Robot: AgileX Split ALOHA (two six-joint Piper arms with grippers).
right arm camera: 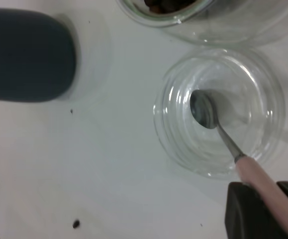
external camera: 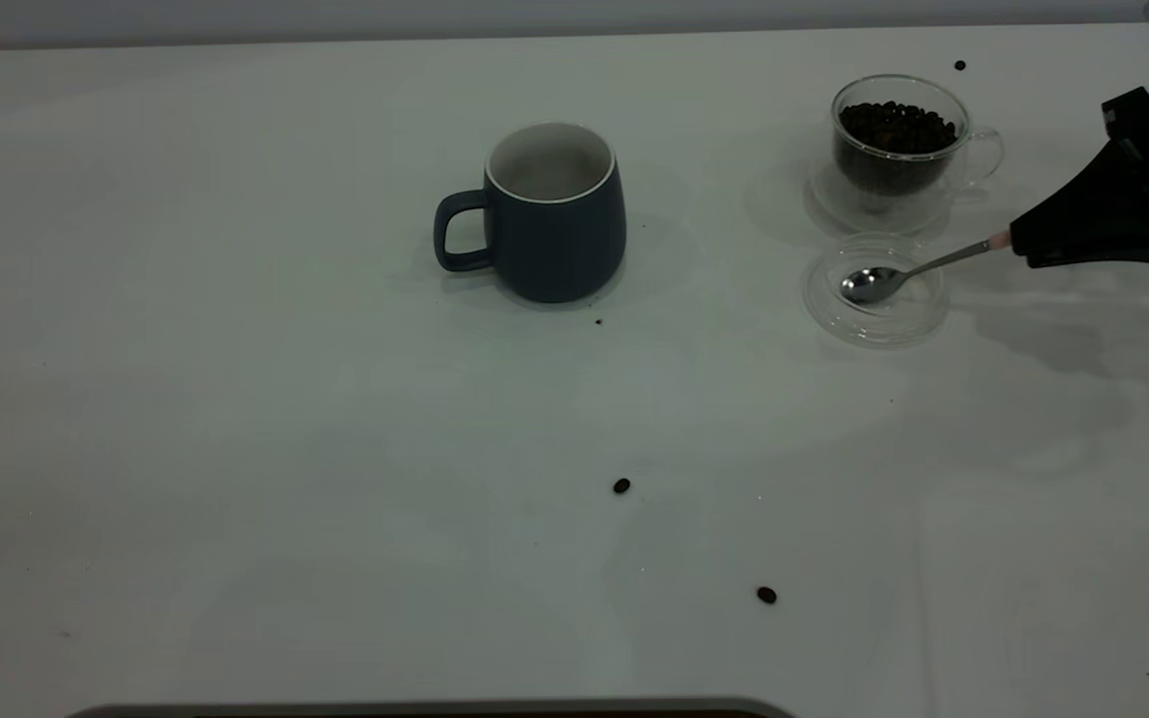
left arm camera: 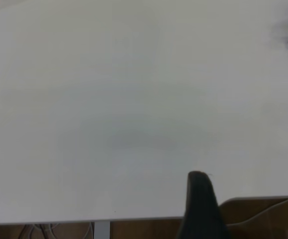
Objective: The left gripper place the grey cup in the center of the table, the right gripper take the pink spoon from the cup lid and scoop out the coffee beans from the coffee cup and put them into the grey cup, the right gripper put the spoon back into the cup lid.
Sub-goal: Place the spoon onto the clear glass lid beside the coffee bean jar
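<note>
In the exterior view, the grey cup [external camera: 555,211] was seen upright near the middle of the table [external camera: 235,449], its handle turned away from the coffee cup [external camera: 899,150]. The coffee cup, filled with coffee beans [external camera: 896,128], stood well apart from the grey cup, and the cup lid [external camera: 876,289] lay just in front of it. The pink spoon [external camera: 909,271] was seen with its bowl in the lid, its long axis running from the lid up toward the right gripper [external camera: 1018,242], which was clamped on the pink handle end. Three loose beans [external camera: 621,486] were scattered on the table.

In the left wrist view, bare table was shown, with one black finger [left arm camera: 199,199] of the left gripper over its edge; whether that claw was apart or together could not be told.

In the right wrist view, the spoon's bowl [right arm camera: 204,110] was shown inside the lid [right arm camera: 183,144], the handle held between two fingers [right arm camera: 245,214], beside the grey cup's wall [right arm camera: 29,55].
</note>
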